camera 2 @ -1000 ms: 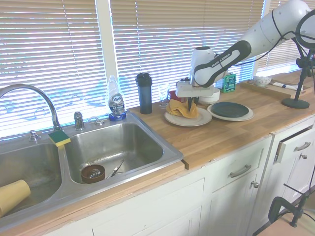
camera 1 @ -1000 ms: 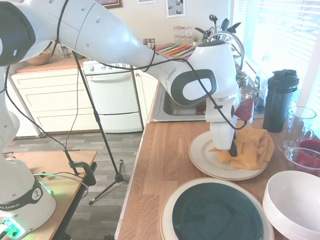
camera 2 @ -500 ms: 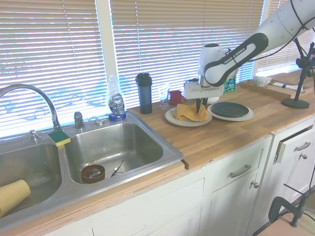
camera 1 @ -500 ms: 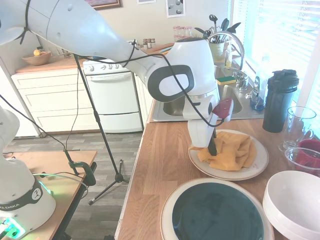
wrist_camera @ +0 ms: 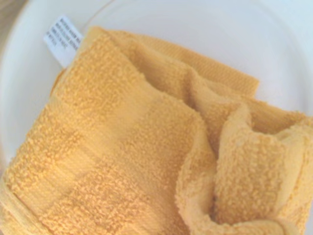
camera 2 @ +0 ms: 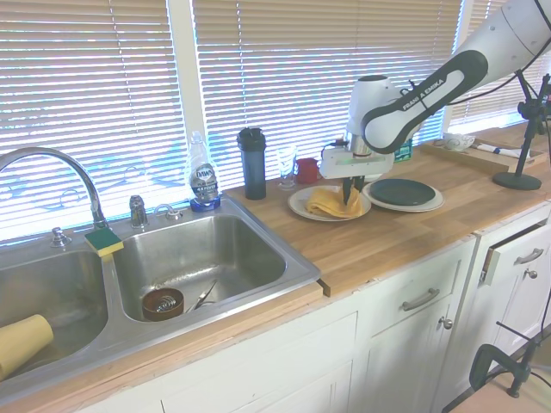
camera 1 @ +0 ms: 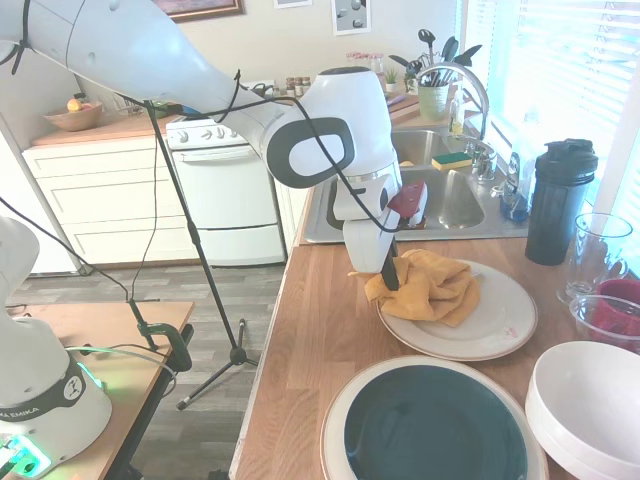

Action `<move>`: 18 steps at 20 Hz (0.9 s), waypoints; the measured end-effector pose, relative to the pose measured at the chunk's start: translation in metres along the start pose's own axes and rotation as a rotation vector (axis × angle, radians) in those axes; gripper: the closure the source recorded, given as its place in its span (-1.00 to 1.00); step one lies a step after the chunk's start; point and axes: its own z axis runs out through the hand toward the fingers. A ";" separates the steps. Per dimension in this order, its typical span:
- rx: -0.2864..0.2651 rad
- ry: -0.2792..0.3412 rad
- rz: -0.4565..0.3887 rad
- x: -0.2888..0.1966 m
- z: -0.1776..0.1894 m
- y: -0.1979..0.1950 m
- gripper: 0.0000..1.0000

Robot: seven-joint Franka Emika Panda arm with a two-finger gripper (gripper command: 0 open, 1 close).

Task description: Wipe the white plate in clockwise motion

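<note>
1. Right now I have the gripper (camera 1: 389, 272) down at the edge of the white plate (camera 1: 500, 325) nearest the front of the counter, fingers closed on the orange cloth (camera 1: 430, 286).
2. That plate sits on the wooden counter (camera 1: 320, 350), between the steel sink (camera 2: 207, 258) and the larger plate with the dark teal centre (camera 1: 435, 425).
3. Progress, as I judge it: the wipe is under way. The cloth lies bunched on the front part of the plate, with one corner hanging over the rim, while the part toward the window lies bare and shows a small reddish mark (camera 1: 510, 329).
4. What is left, as I read it: carrying the cloth on round the rim in the clockwise sense and back to where it is now. How many circuits are already made I cannot say from here.
5. My wrist view shows only terry folds, a white care label (wrist_camera: 62, 39) and pale plate around them.
6. Surface: butcher-block wood, level and dry-looking.
7. Room: a kitchen, slatted blinds behind the sink, a black tumbler (camera 1: 558, 200) and a clear glass (camera 1: 595, 252) by the window, stacked white bowls (camera 1: 590, 405) near the teal plate, a white stove (camera 1: 225, 190) across the floor.
</note>
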 end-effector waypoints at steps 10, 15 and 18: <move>0.005 -0.019 0.000 -0.018 -0.002 -0.004 1.00; 0.023 -0.025 -0.004 -0.026 -0.010 -0.012 1.00; 0.032 -0.027 -0.003 -0.030 -0.019 -0.019 1.00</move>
